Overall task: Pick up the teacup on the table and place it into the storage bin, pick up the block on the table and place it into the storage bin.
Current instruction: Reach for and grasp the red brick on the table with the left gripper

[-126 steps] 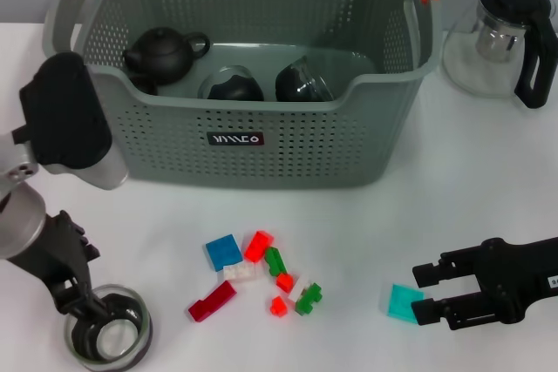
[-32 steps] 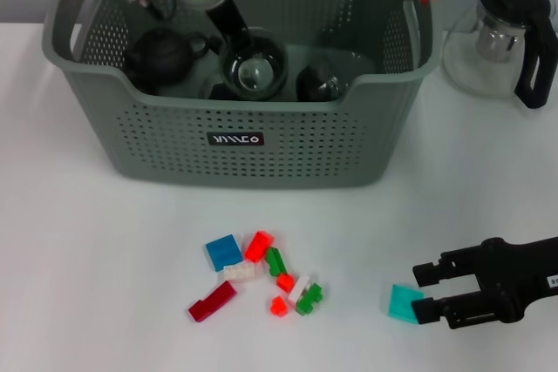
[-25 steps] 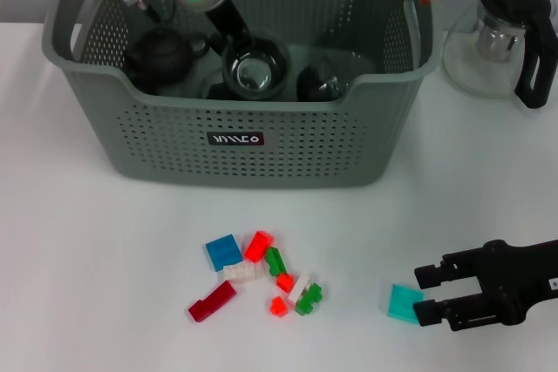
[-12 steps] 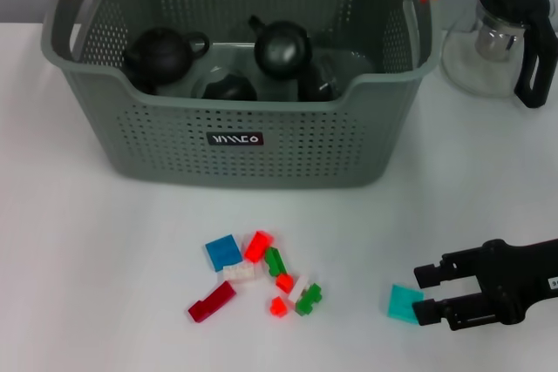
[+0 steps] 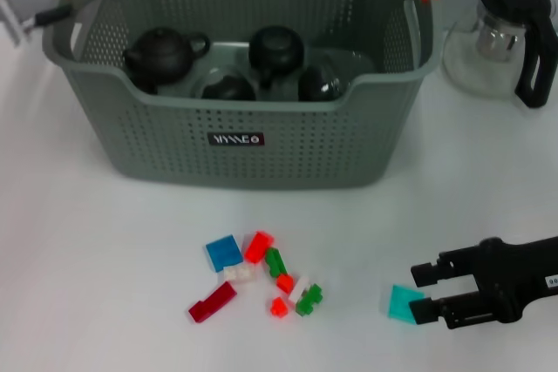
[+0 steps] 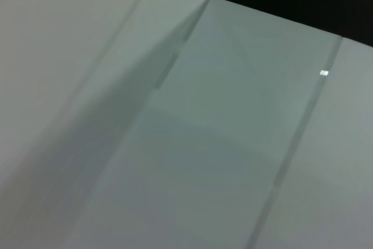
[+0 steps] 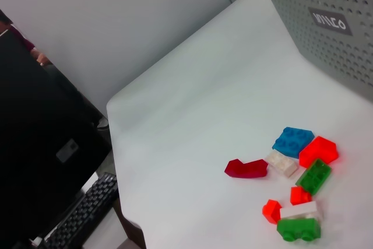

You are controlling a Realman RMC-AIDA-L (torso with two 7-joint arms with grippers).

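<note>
Now right gripper point(image 5: 408, 289) beside teal block point(image 5: 402, 302), fingers apart (left's state unclear), storage bin point(image 5: 253, 141) beyond.

I count ten blocks point(image 5: 261, 274) on the table, four dark tea pieces in one storage bin point(image 5: 244, 141), one glass teapot point(image 5: 501, 41) beside it.

storage bin point(image 5: 288, 128): matt perforated plastic
teapot point(image 5: 161, 54): dark, dull sheen
glass pitcher point(image 5: 501, 37): clear, glossy
blocks point(image 5: 261, 272): shiny plastic
table point(image 5: 105, 250): smooth white
</note>
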